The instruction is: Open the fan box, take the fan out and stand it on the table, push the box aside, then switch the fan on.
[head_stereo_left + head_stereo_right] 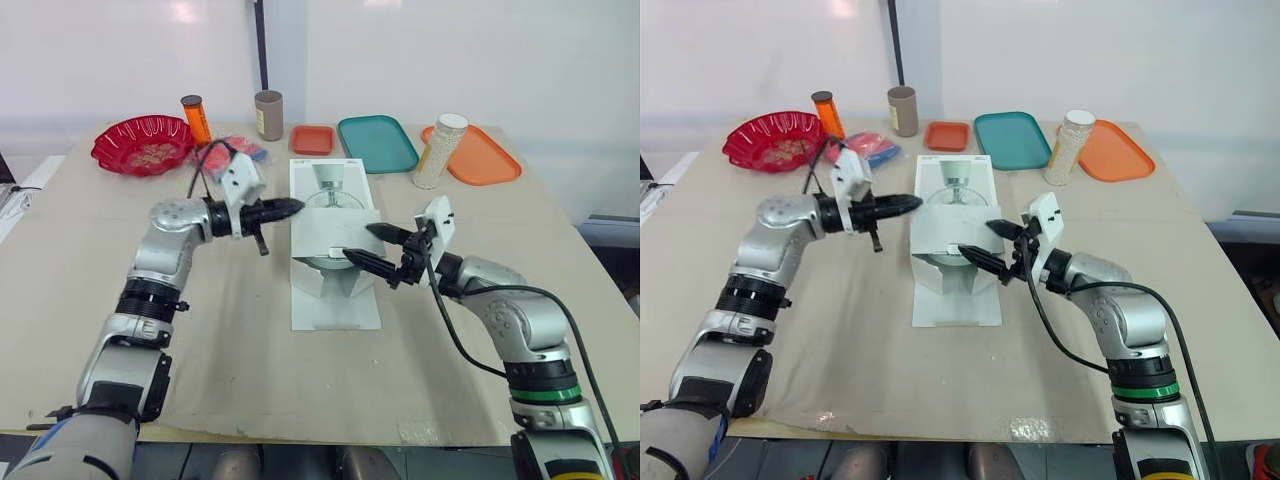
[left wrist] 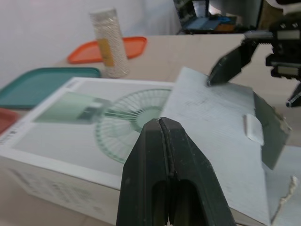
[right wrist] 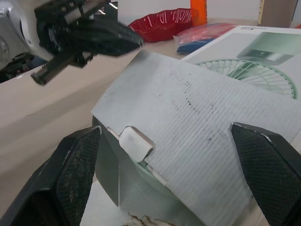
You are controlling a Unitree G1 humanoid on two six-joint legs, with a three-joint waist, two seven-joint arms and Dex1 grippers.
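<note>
The fan box lies flat on the table. Its end flap is folded back over the lid, and what sits beneath is hard to make out. The left gripper, pinched together and empty, points at the box's left edge. The right gripper, spread wide, straddles the flap's right edge and grips nothing. Beyond the box are three trays: red-orange tray, teal tray and orange tray. There is also one red bowl with indistinct contents and one jar of pale grains.

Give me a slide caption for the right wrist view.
Open right gripper faces the raised fan box flap; shut left gripper beyond.
</note>
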